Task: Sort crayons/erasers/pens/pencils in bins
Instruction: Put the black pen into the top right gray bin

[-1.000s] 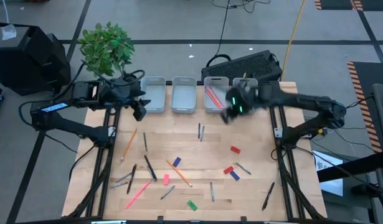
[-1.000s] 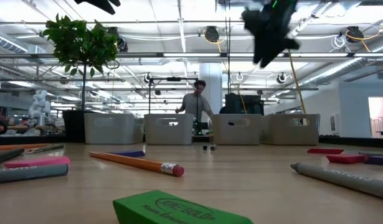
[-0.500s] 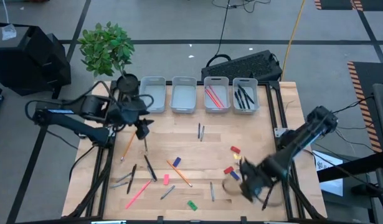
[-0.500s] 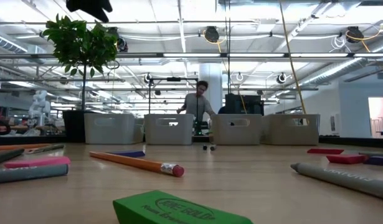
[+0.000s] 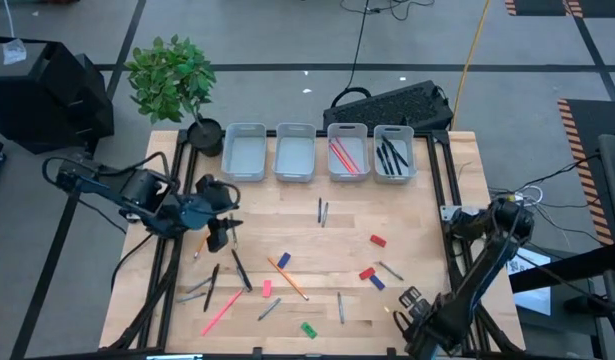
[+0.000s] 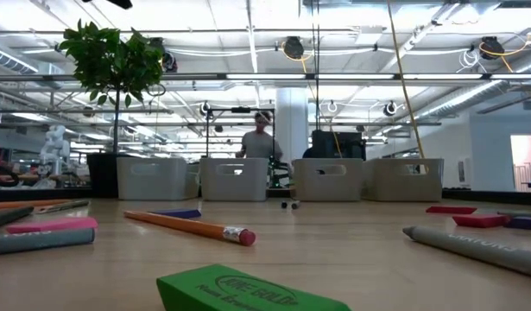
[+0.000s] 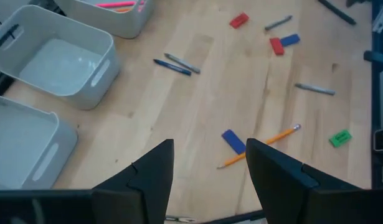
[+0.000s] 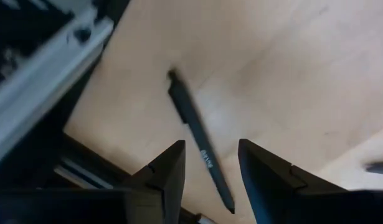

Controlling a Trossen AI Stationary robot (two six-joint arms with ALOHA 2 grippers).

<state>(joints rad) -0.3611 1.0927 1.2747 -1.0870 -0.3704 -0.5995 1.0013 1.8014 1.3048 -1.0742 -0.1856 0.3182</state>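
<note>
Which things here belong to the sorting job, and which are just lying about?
Job: bins, erasers, pens, pencils, crayons, left gripper, right gripper.
Just there: plant, black case, person beyond the table.

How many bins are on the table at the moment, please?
4, in a row along the table's far edge, left to right: first bin, second bin, third bin holding pink sticks, fourth bin holding dark pens. None seems hidden.

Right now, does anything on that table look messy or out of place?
Yes. Pencils, pens and erasers lie scattered across the table, while two of the four bins are still empty. One black pen lies alone near the table's edge.
</note>
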